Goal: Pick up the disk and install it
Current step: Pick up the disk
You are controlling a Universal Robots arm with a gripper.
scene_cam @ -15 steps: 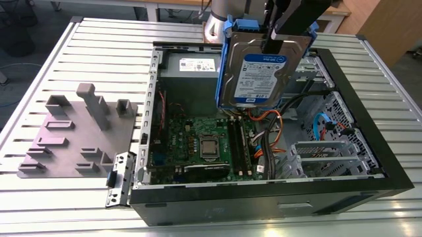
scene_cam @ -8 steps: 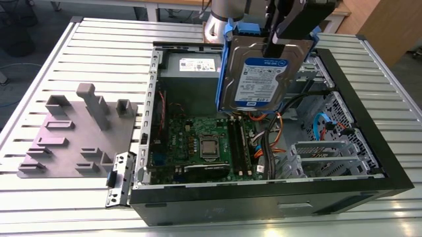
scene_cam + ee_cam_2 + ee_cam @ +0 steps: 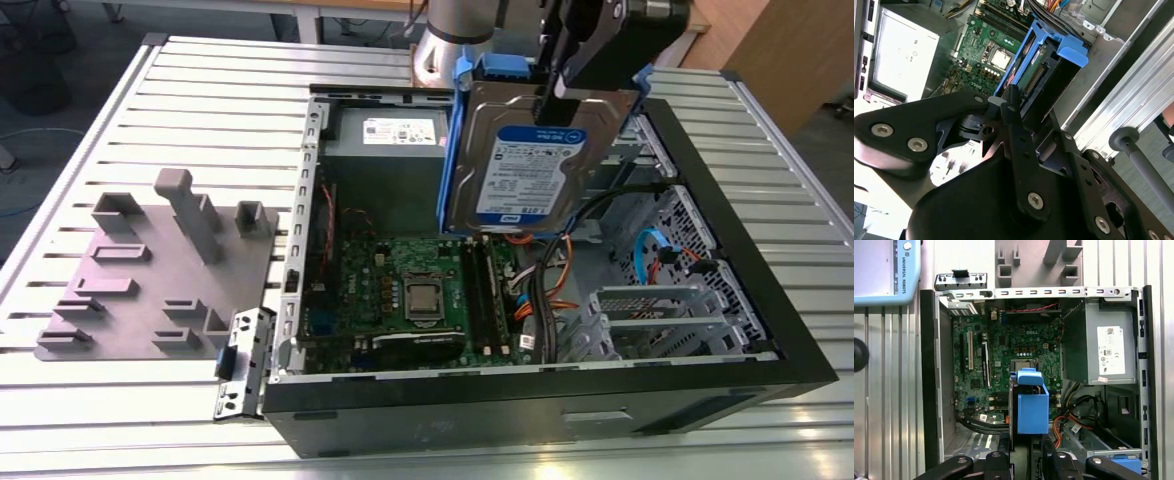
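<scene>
**Gripper**: black fingers closed on the upper end of the disk, clamping it across its thickness. Its linkage is seen in the second wrist view.

**Disk**: held in the air over the open computer case.
- Long axis close to upright, leaning slightly in the exterior view. The gripped end is up and the free end points down into the case.
- The labelled broad face is turned toward the exterior camera.
- Blue carrier frame along the edge and top. In the first wrist view it is seen end-on.

**Motherboard**: on the case floor, under the disk's lower end.

**Power-supply box**: in the rear of the case, on the exterior view's left of the disk.

**Drive cage**: in the case, toward the exterior view's right.

**Grey fixture plate**: on the slatted table, outside the case.
</scene>
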